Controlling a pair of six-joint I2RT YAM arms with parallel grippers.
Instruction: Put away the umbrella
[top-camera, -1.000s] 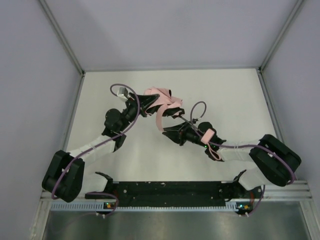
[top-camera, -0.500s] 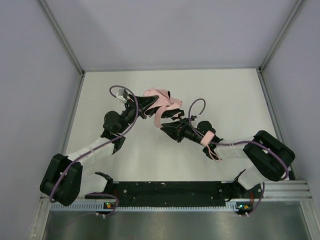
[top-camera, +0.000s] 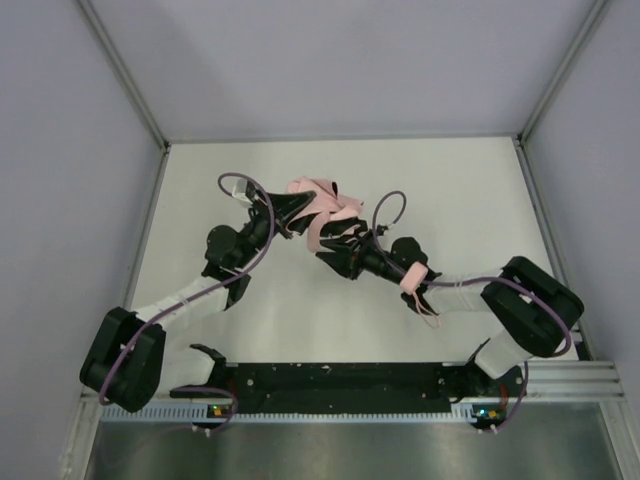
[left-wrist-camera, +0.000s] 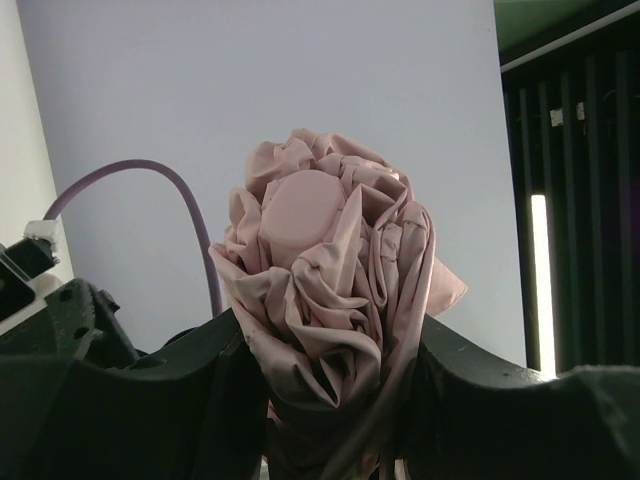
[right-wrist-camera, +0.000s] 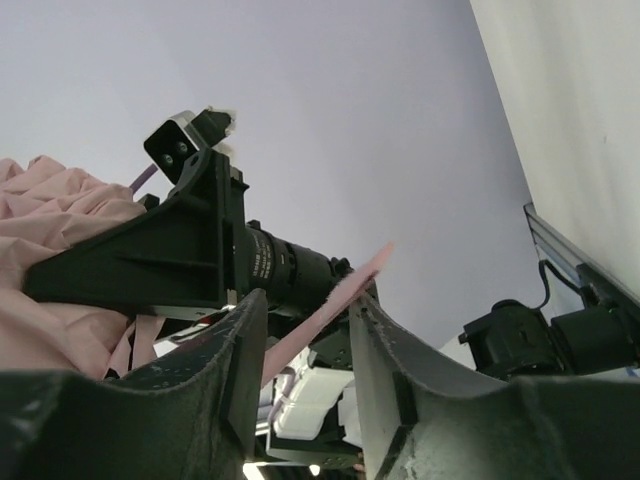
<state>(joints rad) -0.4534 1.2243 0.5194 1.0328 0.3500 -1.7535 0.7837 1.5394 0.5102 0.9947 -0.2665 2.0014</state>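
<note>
Left wrist view: my left gripper clamps the bunched pale pink fabric folding umbrella, held up between the arms. Its flat pink strap runs between my right gripper's narrow jaws; I can't tell if it's pinched. I'd say I'm bundling; next, wind the strap round.

One umbrella, one worktop, two robot arms, and two hands: left hand, right hand.

You'll find nothing legible in any of the three views. The only print is a few faint white marks on the black ribbed cylinder seen from the right wrist camera, and they are too small and blurred for you to read
</note>
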